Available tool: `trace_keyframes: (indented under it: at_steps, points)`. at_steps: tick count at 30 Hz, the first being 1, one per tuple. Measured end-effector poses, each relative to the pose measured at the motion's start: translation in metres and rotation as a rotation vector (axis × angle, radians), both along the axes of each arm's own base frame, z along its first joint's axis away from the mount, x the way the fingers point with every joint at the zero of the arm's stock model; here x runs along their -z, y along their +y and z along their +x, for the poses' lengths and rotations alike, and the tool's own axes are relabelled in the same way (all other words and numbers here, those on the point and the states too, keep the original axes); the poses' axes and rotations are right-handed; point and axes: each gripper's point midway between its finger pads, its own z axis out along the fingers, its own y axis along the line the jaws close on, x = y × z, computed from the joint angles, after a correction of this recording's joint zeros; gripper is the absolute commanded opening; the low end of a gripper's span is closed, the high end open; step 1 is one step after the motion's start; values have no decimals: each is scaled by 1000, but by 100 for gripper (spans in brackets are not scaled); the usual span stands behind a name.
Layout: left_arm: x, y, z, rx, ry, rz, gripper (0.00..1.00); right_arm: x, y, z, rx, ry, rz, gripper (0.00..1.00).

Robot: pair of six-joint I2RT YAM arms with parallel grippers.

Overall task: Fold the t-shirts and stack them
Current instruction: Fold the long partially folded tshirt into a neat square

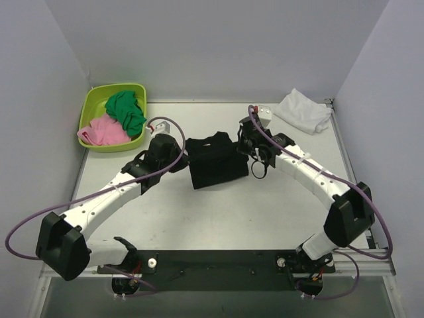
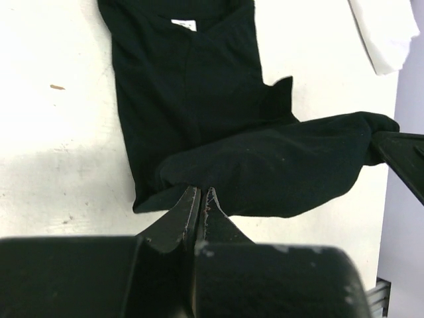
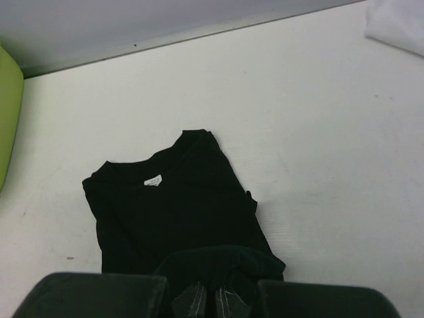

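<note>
**A:** What carried it all?

**B:** A white surface (image 1: 199,218), closed in by pale walls on three sides. The left arm (image 1: 112,195) and the right arm (image 1: 318,179) rose from its near edge and bent inward, so their wrists came close together over the middle.

**A:** And the shirt between them?

**B:** The black t-shirt (image 1: 213,162) (image 2: 192,99) (image 3: 172,205) lay about the middle of the surface, a little nearer the far edge. It was folded into a rough rectangle. One fold stood up as a ridge between the two wrists.

**A:** What else was there?

**B:** A lime-green tub (image 1: 89,109) sat at the far left corner. The white t-shirt (image 1: 305,110) lay bunched at the far right corner, well apart from the black one. In the tub, a green cloth (image 1: 126,109) lay toward the far side and a pink cloth (image 1: 103,132) toward the near side, touching each other.

**A:** How did the jaws stand?

**B:** The right jaws were together, clamped on one end of the raised black fold. The left jaws were pressed tight at its other end. They seemed to have the cloth's edge nipped between their tips, though with black on black it was hard to be sure.

**A:** Anything smaller?

**B:** A white neck label (image 2: 184,25) (image 3: 153,180) lay face up inside the black collar.
</note>
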Motion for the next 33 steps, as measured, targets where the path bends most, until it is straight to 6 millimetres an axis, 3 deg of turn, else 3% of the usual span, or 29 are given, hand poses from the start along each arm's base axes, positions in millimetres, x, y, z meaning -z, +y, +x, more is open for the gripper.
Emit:
trace_keyframes:
  at_steps: [9, 15, 16, 17, 18, 19, 20, 21, 24, 28, 31, 33]
  points:
    - [25, 13, 48, -64, 68, -8, 0, 51, 23, 53, -32, 122, 33, 0]
    - [44, 29, 91, -120, 91, -30, 0, 60, 33, 97, -36, 135, 94, 0]
    - [49, 31, 98, -128, 98, -31, 0, 62, 35, 103, -37, 135, 102, 2]
    - [55, 33, 105, -135, 109, -30, 0, 63, 36, 110, -35, 135, 109, 9]
    - [61, 34, 112, -141, 118, -31, 16, 65, 37, 117, -34, 134, 115, 25]
    - [67, 35, 120, -146, 125, -32, 68, 69, 38, 124, -32, 132, 120, 32]
    - [74, 36, 128, -151, 131, -30, 93, 72, 39, 131, -27, 132, 123, 40]
    - [81, 37, 136, -154, 135, -27, 94, 76, 40, 139, -23, 131, 124, 66]
    - [101, 44, 159, -178, 147, -39, 94, 87, 42, 159, -15, 121, 124, 100]
    - [109, 56, 172, -193, 148, -51, 95, 91, 37, 165, -13, 103, 98, 100]
    - [94, 58, 175, -188, 112, -62, 95, 80, 32, 163, -11, 57, 98, 100]
    - [74, 54, 174, -172, 75, -79, 95, 70, 28, 152, -15, 45, 94, 100]
